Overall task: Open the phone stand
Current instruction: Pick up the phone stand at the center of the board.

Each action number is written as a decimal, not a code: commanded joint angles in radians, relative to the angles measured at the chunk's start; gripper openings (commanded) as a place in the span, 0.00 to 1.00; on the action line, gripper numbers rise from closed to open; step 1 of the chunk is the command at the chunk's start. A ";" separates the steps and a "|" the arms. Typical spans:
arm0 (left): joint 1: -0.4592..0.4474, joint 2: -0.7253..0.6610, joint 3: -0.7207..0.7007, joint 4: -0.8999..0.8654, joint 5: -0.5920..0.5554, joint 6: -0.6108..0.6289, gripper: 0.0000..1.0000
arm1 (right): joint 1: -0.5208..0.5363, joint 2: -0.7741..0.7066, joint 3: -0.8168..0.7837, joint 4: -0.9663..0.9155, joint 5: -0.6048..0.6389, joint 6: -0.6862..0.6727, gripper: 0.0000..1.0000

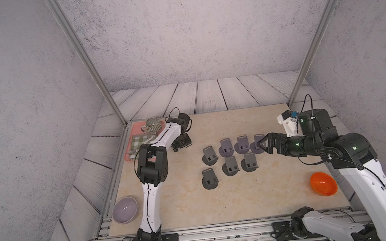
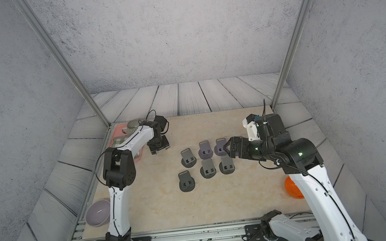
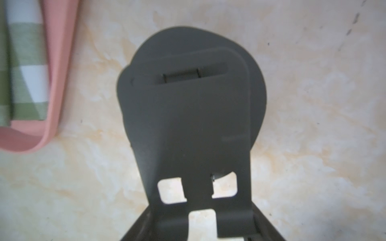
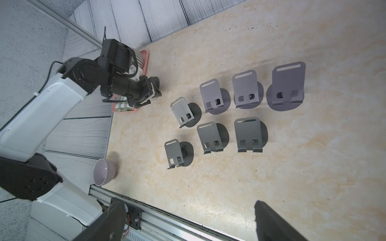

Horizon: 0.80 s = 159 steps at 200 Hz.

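– Left wrist view: the left fingers [image 3: 142,229] are clamped on the phone stand [image 3: 188,116], which is on the table [image 3: 313,125] just beside the pink tray [image 3: 56,83].
– Mid-opening, it seems, with the plate partly raised off its round base. And the right fingers [image 4: 271,223]?
– Spread wide and empty, well apart from the tray, above seven opened stands [image 4: 248,133].
– Next, probably: swing the plate upright without dragging the base.

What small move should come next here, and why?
Probably start the right tool, open and empty beside the seven open stands, toward the phone stand. The left tool seems clamped on its plate's notched end, and the plate looks partly raised off its disc.
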<state>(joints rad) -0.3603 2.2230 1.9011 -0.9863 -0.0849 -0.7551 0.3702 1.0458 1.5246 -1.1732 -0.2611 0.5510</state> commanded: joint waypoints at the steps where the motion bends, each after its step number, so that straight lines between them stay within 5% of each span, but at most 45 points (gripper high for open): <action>1: 0.007 -0.098 -0.050 0.029 -0.001 0.030 0.47 | 0.003 0.015 -0.022 0.040 -0.021 -0.019 0.99; 108: 0.001 -0.603 -0.532 0.171 0.131 0.123 0.46 | 0.003 0.172 -0.039 0.190 -0.149 -0.012 0.99; 159: -0.012 -0.805 -0.682 0.228 0.290 0.201 0.47 | 0.005 0.231 -0.071 0.294 -0.221 0.047 0.99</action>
<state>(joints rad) -0.3630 1.4830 1.2556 -0.7975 0.1112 -0.6147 0.3702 1.2545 1.4708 -0.9463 -0.4236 0.5632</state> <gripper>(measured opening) 0.608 0.988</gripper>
